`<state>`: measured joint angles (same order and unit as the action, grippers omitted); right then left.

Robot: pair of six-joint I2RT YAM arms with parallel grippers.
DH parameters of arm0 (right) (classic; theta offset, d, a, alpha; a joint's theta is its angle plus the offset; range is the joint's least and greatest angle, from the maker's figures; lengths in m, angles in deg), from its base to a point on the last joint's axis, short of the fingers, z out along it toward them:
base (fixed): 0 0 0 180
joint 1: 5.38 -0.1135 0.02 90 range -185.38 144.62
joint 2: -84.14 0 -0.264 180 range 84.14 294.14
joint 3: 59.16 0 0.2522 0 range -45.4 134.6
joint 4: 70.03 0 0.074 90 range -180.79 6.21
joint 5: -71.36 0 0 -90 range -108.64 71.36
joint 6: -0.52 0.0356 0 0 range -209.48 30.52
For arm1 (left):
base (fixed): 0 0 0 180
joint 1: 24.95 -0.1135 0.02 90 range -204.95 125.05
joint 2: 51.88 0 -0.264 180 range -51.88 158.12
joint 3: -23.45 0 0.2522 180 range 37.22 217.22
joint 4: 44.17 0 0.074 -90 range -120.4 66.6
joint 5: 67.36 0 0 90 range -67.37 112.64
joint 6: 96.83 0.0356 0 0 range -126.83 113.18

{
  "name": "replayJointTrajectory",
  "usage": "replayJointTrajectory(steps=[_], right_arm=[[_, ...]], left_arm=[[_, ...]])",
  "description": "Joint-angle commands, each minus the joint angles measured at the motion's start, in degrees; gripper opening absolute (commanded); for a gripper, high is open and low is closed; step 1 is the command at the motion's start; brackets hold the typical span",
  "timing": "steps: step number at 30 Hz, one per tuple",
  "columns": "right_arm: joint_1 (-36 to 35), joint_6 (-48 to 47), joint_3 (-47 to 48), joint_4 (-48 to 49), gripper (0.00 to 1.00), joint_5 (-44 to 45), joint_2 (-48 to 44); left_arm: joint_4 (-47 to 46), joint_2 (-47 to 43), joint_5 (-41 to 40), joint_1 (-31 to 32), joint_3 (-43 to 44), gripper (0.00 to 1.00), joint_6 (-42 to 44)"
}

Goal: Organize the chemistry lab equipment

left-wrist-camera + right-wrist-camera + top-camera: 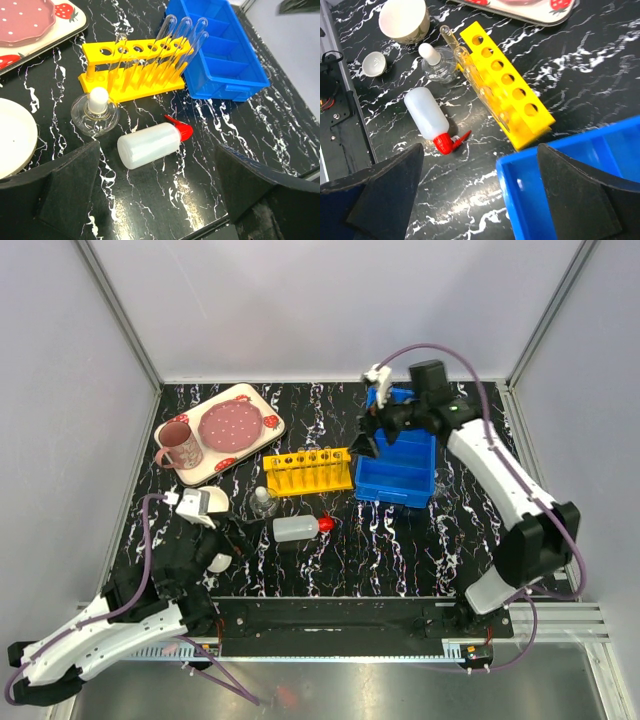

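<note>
Translucent squeeze bottle (296,528) flat, red cap (327,525) rightward

Left arm (100,625): white moulded shells over the long links, black housings at the joints. Right arm (500,475): same build, with white links, a black elbow block and a black wrist. Purple cable (440,348) runs in an arc from the right arm's wrist end. A second purple cable (147,540) runs along the left arm. Small white fitting (378,373) at the right wrist. Left end effector (157,165): two broad matte-black fingers (70,185), wedge-shaped and faceted, with a slightly rough surface. Right end effector (480,150): the same black wedge fingers (385,195). Both bases sit on a black plate (330,612) backed by a slotted silver rail (560,618).
</note>
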<state>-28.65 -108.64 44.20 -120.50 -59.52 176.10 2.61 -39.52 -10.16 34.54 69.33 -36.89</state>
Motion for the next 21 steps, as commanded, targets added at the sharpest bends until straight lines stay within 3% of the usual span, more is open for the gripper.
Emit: replayJointTrajectory(steps=[1,5,11,16,21], right_arm=[[8.56,-6.68,-1.35,-6.27,1.0,-6.31,-6.52],[15.43,-6.51,-5.92,-6.27,1.0,-8.42,-11.36],[17.2,-5.02,-13.83,-6.18,1.0,-8.42,-13.65],[19.48,-3.96,-21.56,-3.73,1.0,-14.31,-15.92],[24.57,-3.0,-29.38,1.28,1.0,-16.58,-20.14]], left_arm=[[-2.08,5.64,-0.17,-0.24,3.12,0.99,0.35],[0.46,16.97,2.29,-2.25,11.0,0.99,4.21],[7.94,38.23,21.08,-11.66,22.88,0.99,14.84],[10.49,44.94,28.75,-12.2,26.32,0.99,24.95],[6.28,47.14,32.44,-12.11,24.31,0.99,33.04]])
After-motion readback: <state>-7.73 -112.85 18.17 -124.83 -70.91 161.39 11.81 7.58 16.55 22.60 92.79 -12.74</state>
